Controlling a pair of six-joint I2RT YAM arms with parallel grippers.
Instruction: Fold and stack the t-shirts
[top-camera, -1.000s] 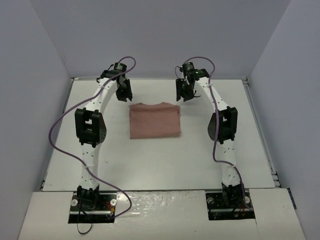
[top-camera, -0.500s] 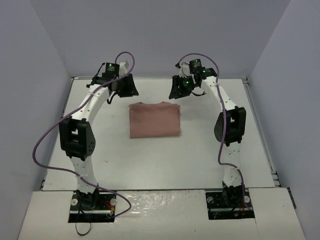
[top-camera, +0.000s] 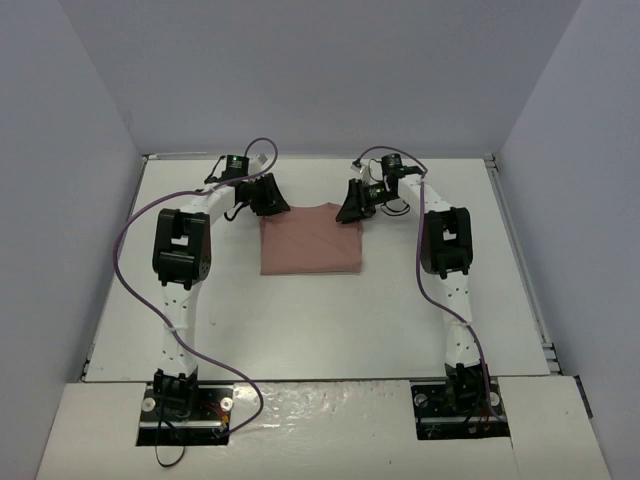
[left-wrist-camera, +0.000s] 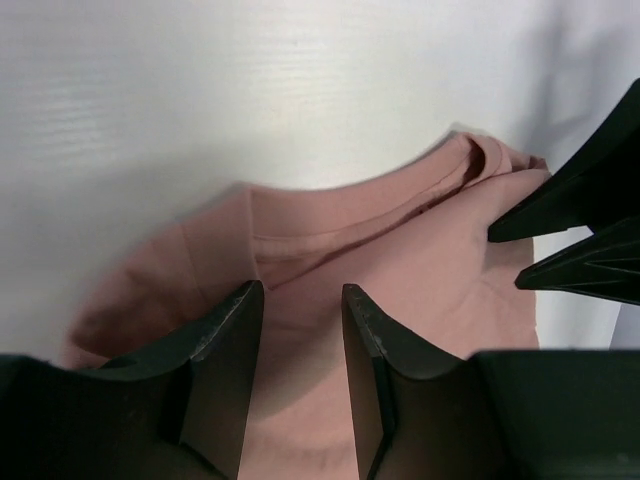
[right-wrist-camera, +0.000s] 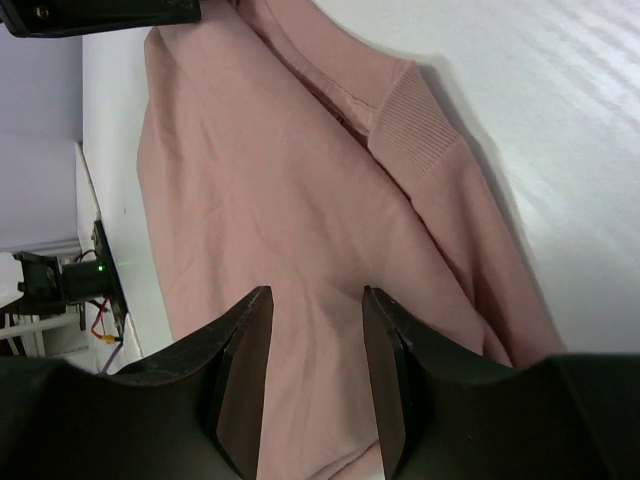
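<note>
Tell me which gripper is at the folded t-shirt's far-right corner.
The right gripper: its open fingers hover over the far-right corner of the pink t-shirt, by the ribbed edge. The left gripper is at the far-left corner.

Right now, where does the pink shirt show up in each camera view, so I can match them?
Top external: shirt folded, at the centre of the picture.
Left wrist: shirt spread across the lower half.
Right wrist: shirt fills the left and centre.
Shared landmark: the ribbed collar on the shirt's far edge.
</note>
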